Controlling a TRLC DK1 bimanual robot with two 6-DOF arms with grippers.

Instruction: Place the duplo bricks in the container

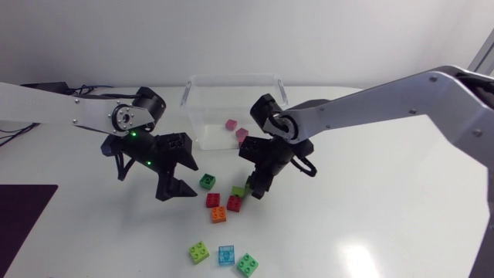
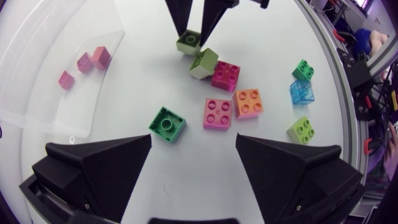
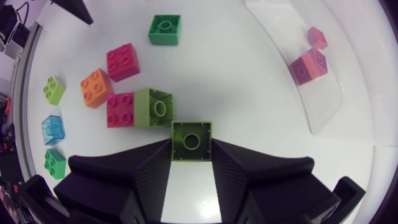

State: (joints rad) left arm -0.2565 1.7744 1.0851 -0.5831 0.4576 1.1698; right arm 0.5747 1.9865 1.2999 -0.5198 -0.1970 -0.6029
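Clenching an olive brick point(image 3: 191, 140) from both sides, the right claw point(image 3: 191, 149) sits low over the surface point(image 1: 370, 216). The left claw point(image 2: 193, 138) hangs released, with a dark green brick point(image 2: 166, 123) just ahead of it. The clear container point(image 1: 193, 96), at twelve o'clock from the loose bricks, holds pink bricks point(image 1: 231, 123).

The left arm comes in low from the side, the left gripper point(image 1: 176, 179) pointing down, fingers spread wide. The right arm stretches to mid-table, the right gripper point(image 3: 190, 150) apparently pinching an olive brick point(image 3: 191, 138).
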